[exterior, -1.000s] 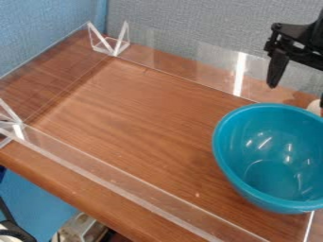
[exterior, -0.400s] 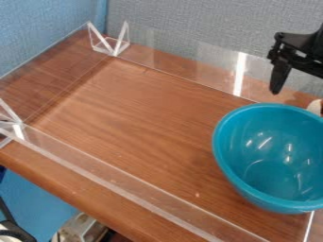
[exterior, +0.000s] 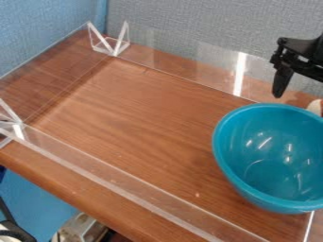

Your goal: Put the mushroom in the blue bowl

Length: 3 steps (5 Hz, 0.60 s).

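Clear wall point(exterior: 221, 64) (see-through) stands behind blue bowl point(exterior: 269, 154).

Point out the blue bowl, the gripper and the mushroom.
blue bowl point(exterior: 240, 156): camera view, left inner wall.
gripper point(exterior: 285, 87): camera view, between its open fingertips.
mushroom point(exterior: 316, 105): camera view, pale sliver at the right edge, mostly cut off.

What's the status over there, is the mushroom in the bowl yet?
Gripper open, empty, pointing down behind bowl. Bowl empty. Mushroom just visible at right edge, not yet grabbed. Nothing in the way.
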Tool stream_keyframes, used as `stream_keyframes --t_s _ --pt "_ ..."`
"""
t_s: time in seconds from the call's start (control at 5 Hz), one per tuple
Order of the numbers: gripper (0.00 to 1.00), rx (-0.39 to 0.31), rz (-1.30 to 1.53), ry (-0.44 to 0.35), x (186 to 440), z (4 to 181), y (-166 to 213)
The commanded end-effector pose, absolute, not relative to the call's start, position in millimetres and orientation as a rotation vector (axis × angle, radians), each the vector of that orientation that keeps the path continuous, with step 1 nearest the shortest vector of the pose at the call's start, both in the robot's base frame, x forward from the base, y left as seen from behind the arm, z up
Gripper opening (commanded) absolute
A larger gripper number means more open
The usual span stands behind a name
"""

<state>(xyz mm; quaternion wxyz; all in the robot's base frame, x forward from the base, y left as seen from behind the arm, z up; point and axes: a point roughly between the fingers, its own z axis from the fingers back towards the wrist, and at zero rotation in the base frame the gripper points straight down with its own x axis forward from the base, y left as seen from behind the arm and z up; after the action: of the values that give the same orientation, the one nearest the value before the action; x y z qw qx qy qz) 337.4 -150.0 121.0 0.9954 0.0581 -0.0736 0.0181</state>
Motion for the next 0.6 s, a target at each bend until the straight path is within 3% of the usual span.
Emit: stream_keyframes --t_s 0.0,0.4 --pt "1.0 0.087 0.041 -0.205 347 140.3 -151" --pt "1.0 0.101 0.034 -0.189 350 121.8 -147"
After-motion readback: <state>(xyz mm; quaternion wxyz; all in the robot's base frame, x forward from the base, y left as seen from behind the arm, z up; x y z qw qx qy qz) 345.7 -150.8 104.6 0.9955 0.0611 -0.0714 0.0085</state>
